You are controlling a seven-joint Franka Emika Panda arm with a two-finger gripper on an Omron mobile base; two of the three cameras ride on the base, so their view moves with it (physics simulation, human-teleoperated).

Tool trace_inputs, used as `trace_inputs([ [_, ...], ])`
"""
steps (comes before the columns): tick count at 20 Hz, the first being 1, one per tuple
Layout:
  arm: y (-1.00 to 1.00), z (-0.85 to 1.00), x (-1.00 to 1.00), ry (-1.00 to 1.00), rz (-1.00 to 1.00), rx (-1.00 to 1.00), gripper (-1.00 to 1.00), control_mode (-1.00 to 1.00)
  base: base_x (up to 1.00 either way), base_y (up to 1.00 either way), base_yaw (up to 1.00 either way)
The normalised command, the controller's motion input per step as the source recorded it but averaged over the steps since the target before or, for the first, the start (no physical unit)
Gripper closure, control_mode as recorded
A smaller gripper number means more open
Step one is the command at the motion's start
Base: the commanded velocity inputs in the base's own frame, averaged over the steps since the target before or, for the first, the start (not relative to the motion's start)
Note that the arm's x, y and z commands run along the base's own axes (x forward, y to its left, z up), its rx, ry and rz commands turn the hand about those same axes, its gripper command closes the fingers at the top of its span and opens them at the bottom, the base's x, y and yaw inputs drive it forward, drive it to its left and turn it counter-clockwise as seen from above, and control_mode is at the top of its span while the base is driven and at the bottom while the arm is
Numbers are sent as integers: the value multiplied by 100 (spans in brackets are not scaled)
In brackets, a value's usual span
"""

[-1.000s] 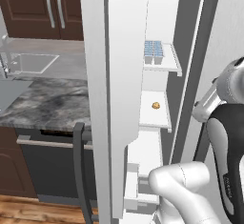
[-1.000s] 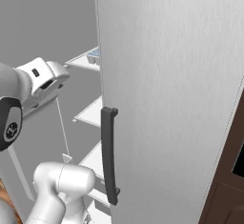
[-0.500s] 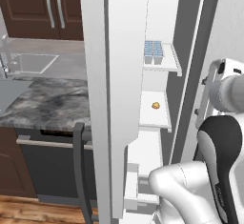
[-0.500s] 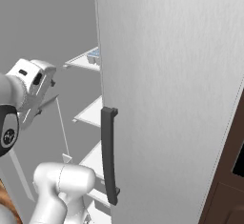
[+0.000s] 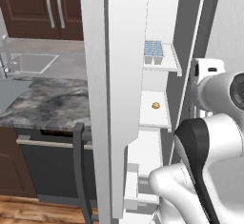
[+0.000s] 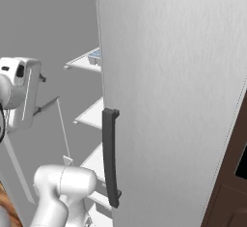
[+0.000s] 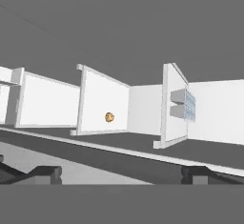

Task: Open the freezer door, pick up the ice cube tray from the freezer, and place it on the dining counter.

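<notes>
Fingers [image 7: 121,173] dark, blocky, spread wide | ice cube tray [image 7: 183,105] gridded pale-blue, on white shelf [image 7: 170,106]

One ice cube tray [image 5: 153,49] sits on the upper freezer shelf [image 5: 170,61]. One small round brown item [image 5: 156,105] lies on the shelf below [image 5: 155,118]. There are more than two white shelves in the left base view. The fridge has two doors: one open door [image 5: 121,99] on the left, one shut door [image 6: 178,91] on the right. Each door has one dark bar handle [image 6: 110,158].

Dark cabinets [image 5: 35,8], seemingly wood floor [image 5: 28,212]
</notes>
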Motion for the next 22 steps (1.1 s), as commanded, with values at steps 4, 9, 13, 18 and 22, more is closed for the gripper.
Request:
trace_inputs([
  [4,0,34,40,12,0,0,-100,-100,0,0,0],
  [9,-1,28,64,10,0,0,-100,-100,0,0,0],
  [13,0,0,48,0,0,0,-100,-100,0,0,0],
  [18,-5,0,53,0,0,0,-100,-100,0,0,0],
  [22,-16,0,63,0,-1,0,-100,-100,0,0,0],
])
